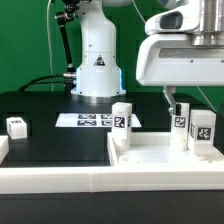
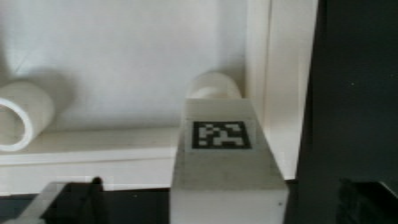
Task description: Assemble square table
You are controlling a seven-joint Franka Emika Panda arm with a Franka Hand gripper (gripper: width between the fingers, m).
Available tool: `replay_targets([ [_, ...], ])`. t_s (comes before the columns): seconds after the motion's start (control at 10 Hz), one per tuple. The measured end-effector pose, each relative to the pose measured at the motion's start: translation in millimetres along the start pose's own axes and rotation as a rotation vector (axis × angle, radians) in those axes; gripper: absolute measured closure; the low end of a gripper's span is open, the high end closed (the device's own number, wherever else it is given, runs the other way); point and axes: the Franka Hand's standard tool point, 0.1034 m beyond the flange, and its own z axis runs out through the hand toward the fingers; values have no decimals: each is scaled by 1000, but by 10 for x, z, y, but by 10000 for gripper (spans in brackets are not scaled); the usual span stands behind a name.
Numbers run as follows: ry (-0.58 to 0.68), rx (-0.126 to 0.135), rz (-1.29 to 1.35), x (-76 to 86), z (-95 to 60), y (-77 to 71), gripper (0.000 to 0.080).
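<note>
The white square slab [image 1: 150,158] lies flat at the front right. Three white tagged leg blocks stand upright around it: one at its back left [image 1: 121,118], one in the middle [image 1: 181,125] and one at the exterior view's right [image 1: 203,130]. A fourth leg block [image 1: 17,126] stands alone at the far left. My gripper [image 1: 174,103] hangs over the right leg. In the wrist view that leg [image 2: 222,135] runs up between my spread fingers [image 2: 75,200] above the slab [image 2: 107,60], with gaps on both sides. The gripper [image 2: 222,208] is open. A round hollow socket [image 2: 18,110] shows at the edge.
The marker board [image 1: 88,120] lies on the black table before the robot base [image 1: 97,70]. A long white rail [image 1: 90,185] runs along the front. Black table surface [image 1: 60,145] lies between the left leg and the slab.
</note>
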Motion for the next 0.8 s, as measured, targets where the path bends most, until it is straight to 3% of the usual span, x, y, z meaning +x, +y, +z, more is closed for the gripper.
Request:
replay_targets([
  [0.5, 5, -2, 3, 14, 4, 18, 150],
  [0.8, 19, 20, 32, 94, 35, 85, 150],
])
